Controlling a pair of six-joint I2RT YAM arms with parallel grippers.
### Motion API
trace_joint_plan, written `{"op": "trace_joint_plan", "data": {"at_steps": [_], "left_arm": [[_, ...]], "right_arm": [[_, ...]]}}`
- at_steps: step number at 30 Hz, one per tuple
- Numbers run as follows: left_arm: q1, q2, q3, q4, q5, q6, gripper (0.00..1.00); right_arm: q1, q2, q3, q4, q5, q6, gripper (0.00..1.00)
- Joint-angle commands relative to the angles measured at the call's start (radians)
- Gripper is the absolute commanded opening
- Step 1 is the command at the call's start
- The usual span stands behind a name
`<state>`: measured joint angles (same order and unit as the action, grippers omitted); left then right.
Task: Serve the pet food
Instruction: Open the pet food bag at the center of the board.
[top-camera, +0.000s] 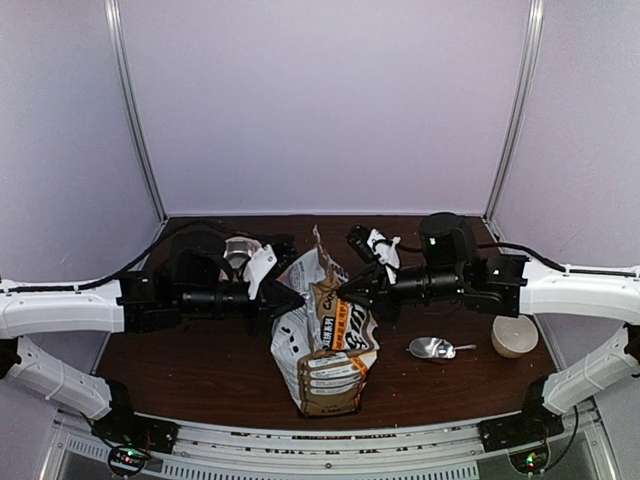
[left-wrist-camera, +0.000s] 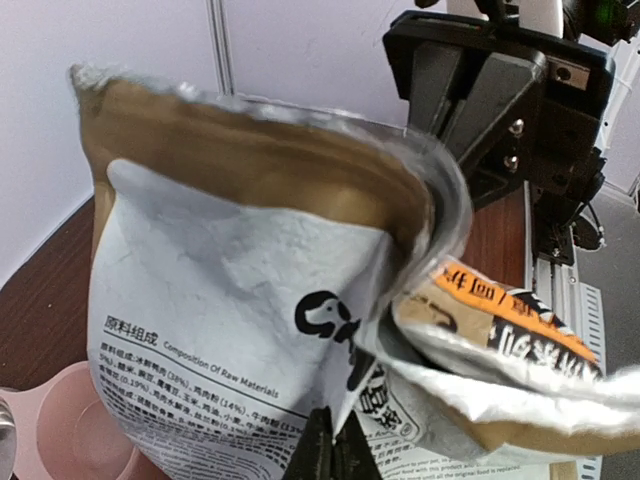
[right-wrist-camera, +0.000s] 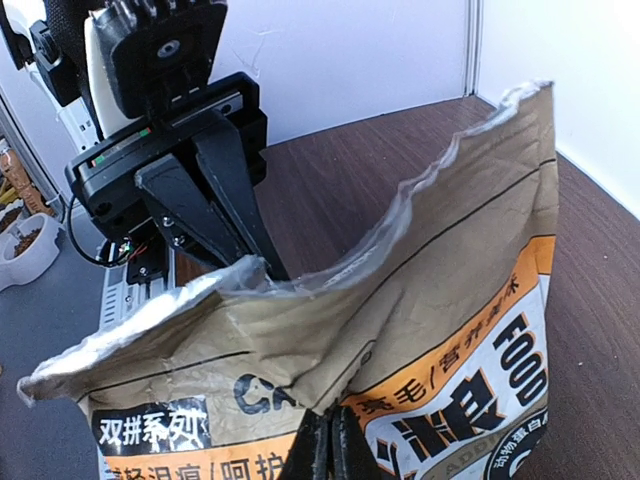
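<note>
white-grey pet food bag (top-camera: 322, 350), orange band, black lettering; silver scoop (top-camera: 432, 348); dark brown table (top-camera: 200, 372)

A shiny metal scoop (top-camera: 437, 348) lies flat on the dark brown counter (top-camera: 200, 370), right of centre, with its handle pointing right. A round beige cup (top-camera: 515, 336) stands near the handle end, not touching it. A pink feeder (left-wrist-camera: 70, 425) sits at the left, partly hidden.

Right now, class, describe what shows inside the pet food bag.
Only the silver foil lining shows at the torn mouth of the bag. No kibble can be seen: the bag's crumpled, folded walls cover whatever lies deeper inside.
</note>
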<state>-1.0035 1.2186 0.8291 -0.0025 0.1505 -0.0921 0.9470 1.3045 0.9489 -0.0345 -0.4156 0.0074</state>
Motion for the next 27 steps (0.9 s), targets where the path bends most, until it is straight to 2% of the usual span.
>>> {"op": "trace_joint_plan", "data": {"at_steps": [1,8,16,17,19,21,23,27], "left_arm": [[0.037,-0.084,-0.026,-0.022,-0.156,-0.036,0.00],[0.037,-0.122,-0.043,-0.050,-0.192,-0.046,0.00],[0.037,-0.152,-0.008,-0.077,-0.161,-0.061,0.00],[0.037,-0.152,0.012,-0.095,-0.158,-0.068,0.11],[0.037,-0.154,0.058,-0.136,-0.177,-0.096,0.38],[0.037,-0.160,0.104,-0.189,-0.229,-0.139,0.54],[0.037,-0.174,0.147,-0.232,-0.292,-0.205,0.64],[0.037,-0.186,0.241,-0.301,-0.310,-0.305,0.71]], "right_arm": [[-0.032,-0.086,-0.028,-0.054,0.147,0.020,0.00],[-0.032,-0.129,-0.061,-0.083,0.201,0.011,0.00],[-0.033,-0.158,-0.057,-0.069,0.101,0.069,0.00],[-0.033,-0.161,-0.048,-0.068,0.091,0.085,0.10],[-0.033,-0.165,-0.031,-0.071,0.082,0.117,0.38],[-0.034,-0.172,-0.013,-0.084,0.103,0.162,0.55],[-0.034,-0.182,0.007,-0.101,0.125,0.208,0.62],[-0.037,-0.186,0.075,-0.150,0.162,0.322,0.67]]}}
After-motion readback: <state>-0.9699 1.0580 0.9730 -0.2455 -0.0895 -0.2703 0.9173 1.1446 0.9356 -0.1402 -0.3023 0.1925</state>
